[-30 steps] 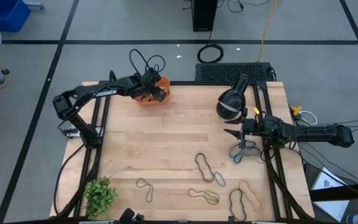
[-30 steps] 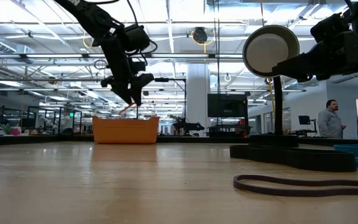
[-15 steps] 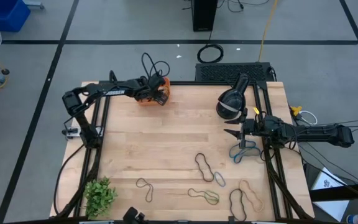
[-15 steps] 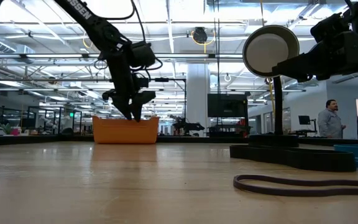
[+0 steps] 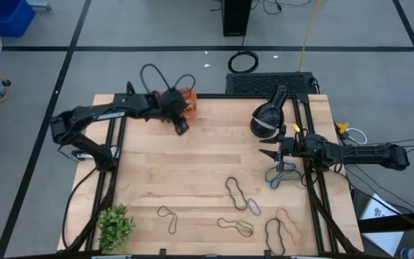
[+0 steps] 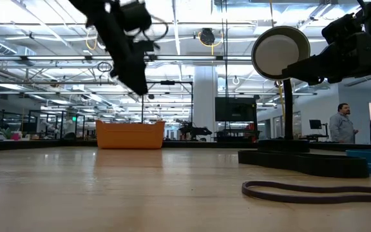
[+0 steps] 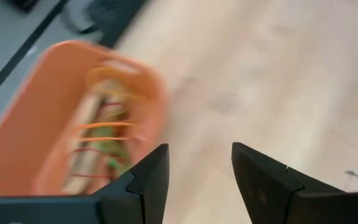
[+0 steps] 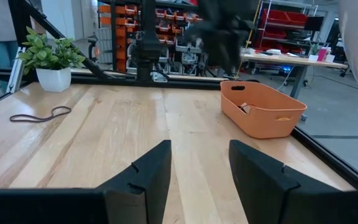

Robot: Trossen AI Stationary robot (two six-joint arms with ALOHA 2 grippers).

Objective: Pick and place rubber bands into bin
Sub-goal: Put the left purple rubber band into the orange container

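The orange bin (image 7: 73, 124) stands at the table's far edge, left of centre (image 5: 185, 95), with several orange, green and tan rubber bands lying in it. My left gripper (image 7: 197, 168) (image 5: 180, 126) (image 6: 140, 87) is open and empty, up in the air just near of the bin. My right gripper (image 5: 264, 152) is open and empty at the table's right side (image 8: 194, 180). Loose rubber bands lie on the near right part of the table: a black one (image 5: 236, 193), a blue one (image 5: 279, 175), a tan one (image 5: 290, 223) and others.
A black desk lamp is at the far right, close to my right gripper. A small potted plant (image 5: 115, 226) is at the near left corner. A dark band (image 5: 168, 217) lies near the front edge. Bare wood lies in the table's middle.
My left gripper went down into the orange bin, then rose well above it and drew back toward the table's near edge, ending beside the bin. My right arm kept still.
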